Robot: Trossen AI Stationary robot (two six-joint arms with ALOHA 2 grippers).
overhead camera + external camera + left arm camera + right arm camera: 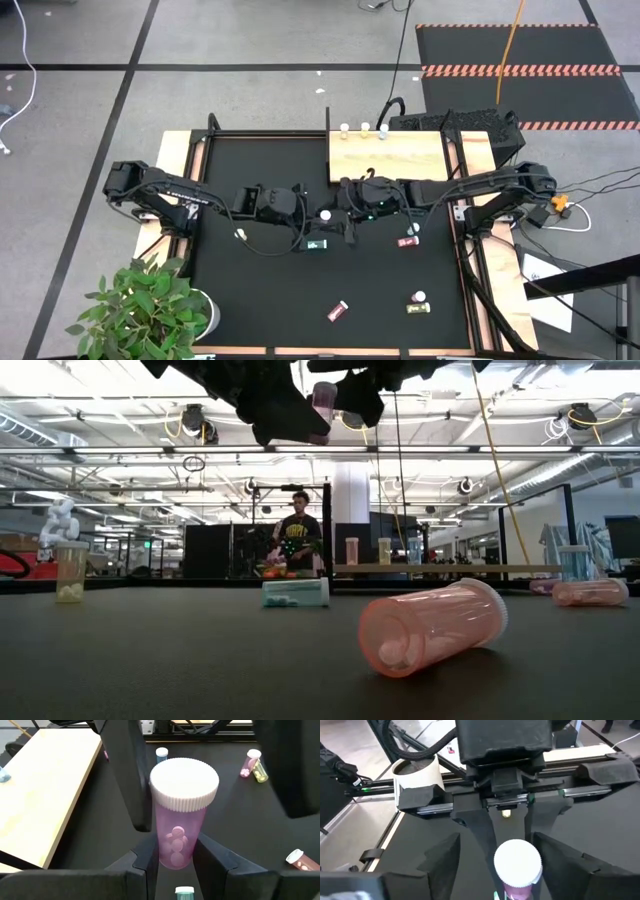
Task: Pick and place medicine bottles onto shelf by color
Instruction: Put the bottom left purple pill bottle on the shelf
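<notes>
The left end effector (175,862) is clamped on a pink bottle (181,810) holding pills, mid-frame in the high view. The right end effector (517,845) straddles it, fingers apart. A teal bottle (317,243) lies below; three bottles (363,129) line the shelf (385,160).

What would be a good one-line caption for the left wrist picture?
Left gripper holds a pink pill bottle upright as the right gripper's open fingers flank it.

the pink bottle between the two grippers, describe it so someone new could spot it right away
Start at the wooden shelf at the back of the black mat, then drop to where the two arms meet just in front of it. The pink bottle is held upright there, above the mat, by the left gripper, with the right gripper closing in. It has a white ribbed cap and is the only bottle held in the air.
</notes>
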